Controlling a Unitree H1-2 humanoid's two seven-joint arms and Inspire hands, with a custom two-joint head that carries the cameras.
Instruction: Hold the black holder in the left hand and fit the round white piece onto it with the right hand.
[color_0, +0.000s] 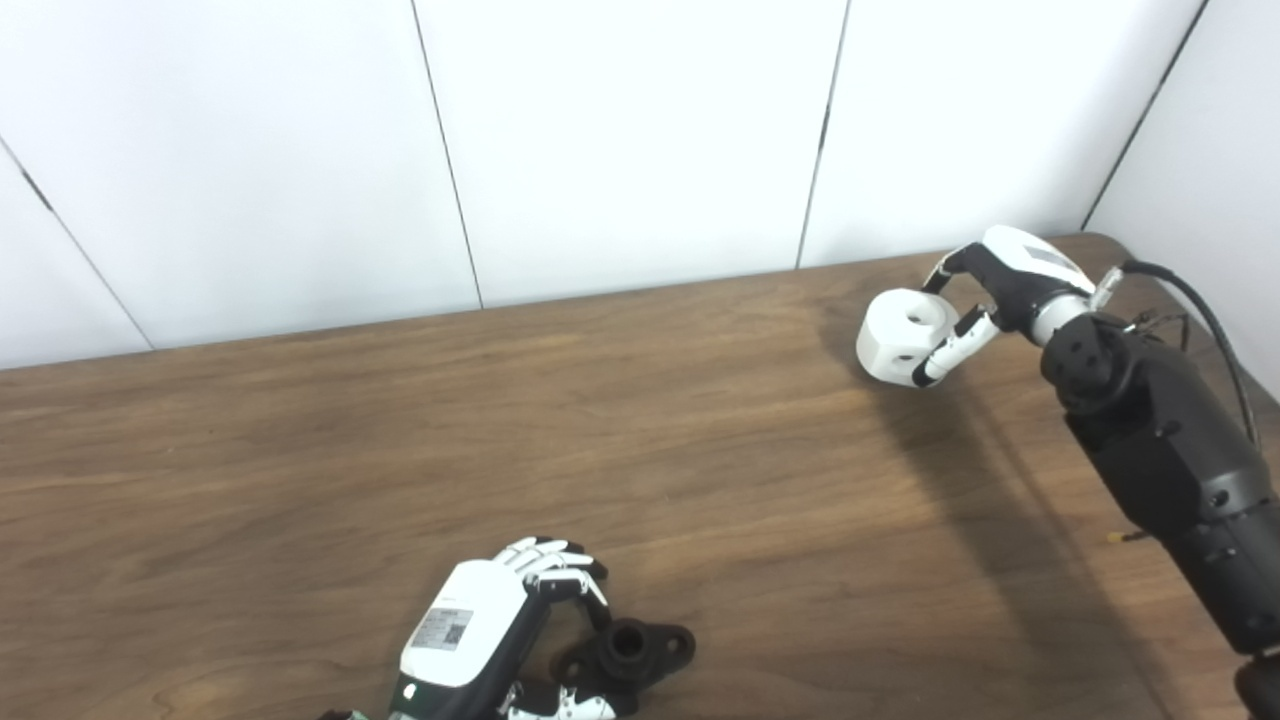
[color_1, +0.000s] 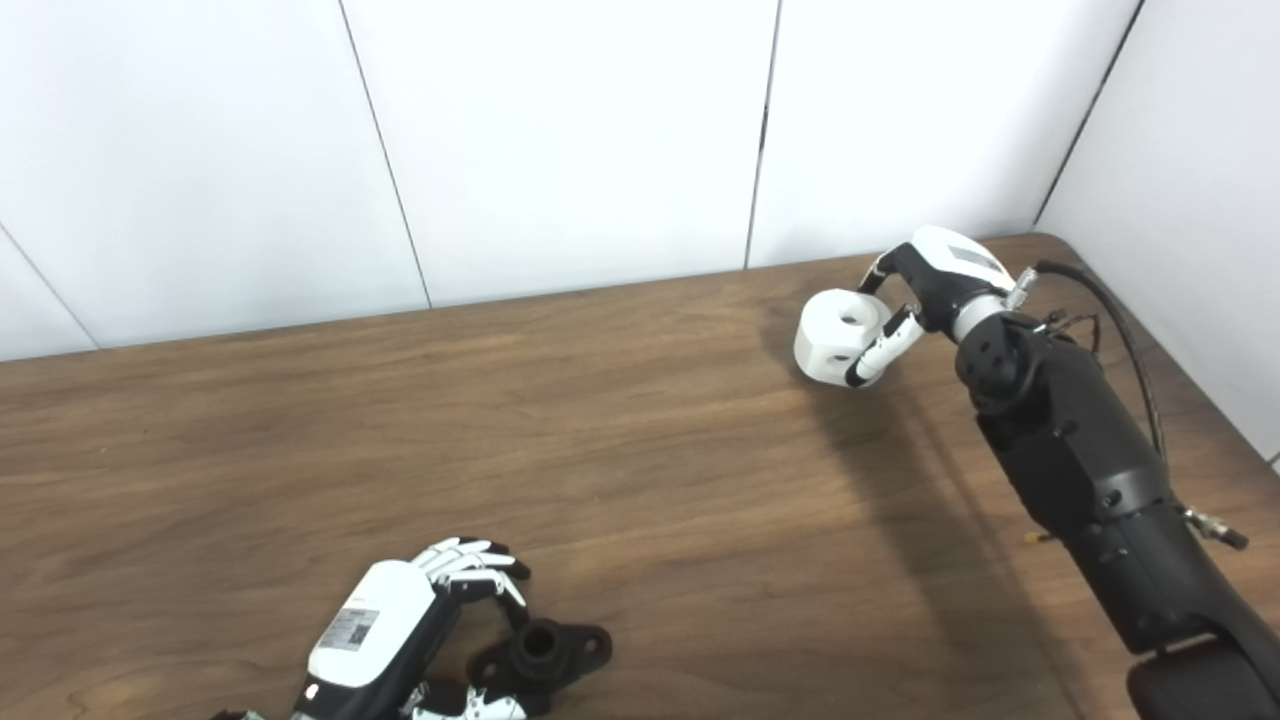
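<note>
At the table's (color_0: 300, 450) far right, your right hand (color_0: 985, 300) wraps the round white piece (color_0: 900, 335) with a hole on top, while your left hand (color_0: 500, 630) curls around the black holder (color_0: 635, 655) near you.

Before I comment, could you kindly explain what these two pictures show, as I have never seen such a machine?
Both pictures come from two cameras side by side on a humanoid robot's head, looking down at a brown table. Its left arm enters from the bottom edge, its right arm from the lower right. The left hand, near the front edge, curls around a black holder that seems to lie on the wood. The right hand, far back near the wall, has fingers on both sides of a round white piece with a hole in its top. The two parts are well apart, not yet joined.
</note>
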